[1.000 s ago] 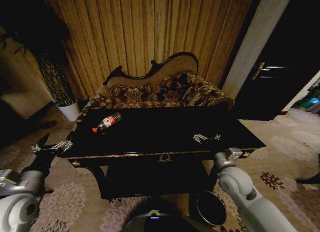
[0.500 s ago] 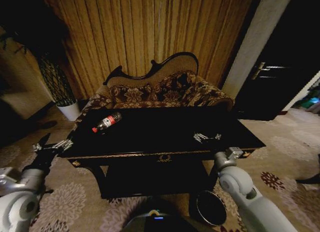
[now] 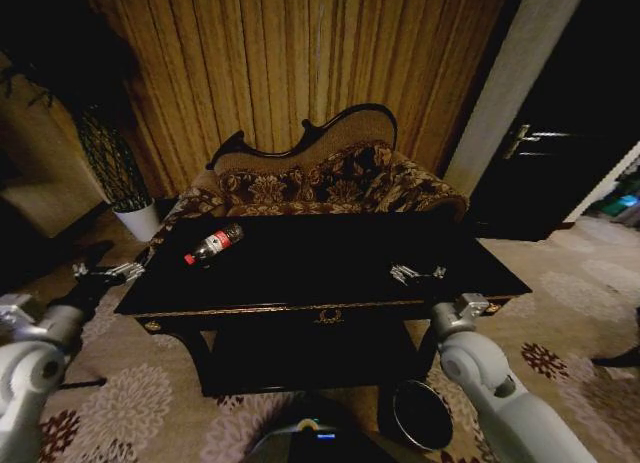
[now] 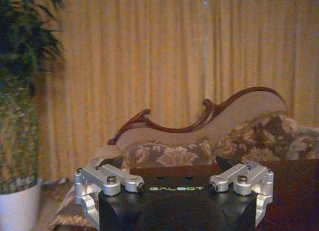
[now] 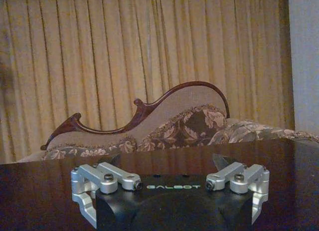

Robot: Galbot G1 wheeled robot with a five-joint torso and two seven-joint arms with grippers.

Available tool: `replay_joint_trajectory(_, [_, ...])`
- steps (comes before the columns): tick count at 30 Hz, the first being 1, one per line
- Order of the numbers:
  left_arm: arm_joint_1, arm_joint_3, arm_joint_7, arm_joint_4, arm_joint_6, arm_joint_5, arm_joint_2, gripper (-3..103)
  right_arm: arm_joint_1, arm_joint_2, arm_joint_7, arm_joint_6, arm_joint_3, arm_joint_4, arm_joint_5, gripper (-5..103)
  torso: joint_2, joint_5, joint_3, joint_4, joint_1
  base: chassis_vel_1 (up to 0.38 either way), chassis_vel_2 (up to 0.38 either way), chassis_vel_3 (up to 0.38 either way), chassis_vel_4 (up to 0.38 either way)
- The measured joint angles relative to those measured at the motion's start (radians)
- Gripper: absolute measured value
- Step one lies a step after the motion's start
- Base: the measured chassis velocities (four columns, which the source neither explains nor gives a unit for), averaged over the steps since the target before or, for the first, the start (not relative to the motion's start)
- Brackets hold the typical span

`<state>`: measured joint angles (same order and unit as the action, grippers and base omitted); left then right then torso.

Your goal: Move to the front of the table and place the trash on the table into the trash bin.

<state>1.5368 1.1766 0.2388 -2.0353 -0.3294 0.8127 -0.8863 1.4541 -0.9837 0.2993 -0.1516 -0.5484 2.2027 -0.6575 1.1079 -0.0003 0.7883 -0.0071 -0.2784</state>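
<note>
Robot stood at the table (image 3: 330, 308) front. Plastic bottle (image 3: 213, 244) lay on the top, beyond and inboard of the left gripper (image 3: 105, 275), jaws apart, empty. Right gripper (image 3: 418, 275) likewise apart, empty, over the tabletop. Trash bin (image 3: 420, 415) stood below it. Judged: approach done, bottle not yet binned.

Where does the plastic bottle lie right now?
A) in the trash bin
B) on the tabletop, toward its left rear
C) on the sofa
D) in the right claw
B: the bottle lies on its side on the black table, apart from both claws.
</note>
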Motion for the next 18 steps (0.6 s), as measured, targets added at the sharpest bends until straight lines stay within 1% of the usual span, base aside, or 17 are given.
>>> replay_joint_trajectory(1, [-0.022, -0.006, 0.015, 0.022, -0.003, 0.012, 0.024, 100, 0.0, 0.003, 0.001, 0.0, -0.001, 0.001, 0.0, 100, 0.0, 0.0, 0.0, 0.0001, 0.0, 0.0, 0.0, 0.0, 0.0])
replay_joint_trajectory(2, [-0.022, -0.006, 0.015, 0.022, -0.003, 0.012, 0.024, 100, 0.0, 0.003, 0.001, 0.0, -0.001, 0.001, 0.0, 100, 0.0, 0.0, 0.0, 0.0001, 0.0, 0.0, 0.0, 0.0, 0.0])
replay_joint_trajectory(4, [-0.072, -0.026, 0.032, 0.059, -0.019, 0.019, 0.058, 100, 0.0, 0.007, 0.005, 0.0, -0.005, 0.005, -0.002, 100, 0.0, 0.0001, 0.0, -0.0001, 0.0, 0.0, 0.0, 0.0, 0.0])
replay_joint_trajectory(7, [-0.104, -0.045, 0.034, 0.08, -0.026, 0.021, 0.077, 100, 0.001, 0.009, 0.01, 0.0, -0.007, 0.008, -0.003, 100, 0.0, 0.0, 0.0, 0.0, 0.0, 0.0, 0.0, 0.0, 0.0])
replay_joint_trajectory(9, [-0.156, -0.085, 0.034, 0.109, -0.044, 0.032, 0.112, 100, 0.003, 0.01, 0.02, 0.0, -0.008, 0.011, -0.004, 100, 0.0, 0.0, 0.0, -0.0002, 0.0, 0.0, 0.0, 0.0, 0.0])
replay_joint_trajectory(10, [-0.156, -0.085, 0.034, 0.109, -0.044, 0.032, 0.112, 100, 0.003, 0.01, 0.02, 0.0, -0.008, 0.011, -0.004, 100, 0.0, 0.0, 0.0, -0.0002, 0.0, 0.0, 0.0, 0.0, 0.0])
replay_joint_trajectory(13, [-0.204, -0.143, 0.038, 0.148, -0.051, 0.04, 0.15, 100, 0.006, 0.011, 0.022, 0.0, -0.008, 0.013, 0.001, 100, 0.0, 0.0002, 0.0, -0.0001, 0.0, 0.0, 0.0, 0.0, 0.0])
replay_joint_trajectory(14, [-0.219, -0.164, 0.045, 0.161, -0.051, 0.041, 0.163, 100, 0.007, 0.012, 0.022, 0.0, -0.008, 0.013, 0.006, 100, 0.0, 0.0002, 0.0, -0.0002, 0.0, 0.0, 0.0, 0.0, 0.0])
replay_joint_trajectory(15, [-0.219, -0.164, 0.045, 0.161, -0.051, 0.041, 0.163, 100, 0.007, 0.012, 0.022, 0.0, -0.008, 0.013, 0.006, 100, 0.0, 0.0002, 0.0, -0.0002, 0.0, 0.0, 0.0, 0.0, 0.0])
replay_joint_trajectory(18, [-0.248, -0.202, 0.07, 0.178, -0.051, 0.041, 0.184, 100, 0.009, 0.018, 0.021, 0.0, -0.009, 0.014, 0.01, 100, 0.0, 0.0001, 0.0, -0.0001, 0.0, 0.0, 0.0, 0.0, 0.0])
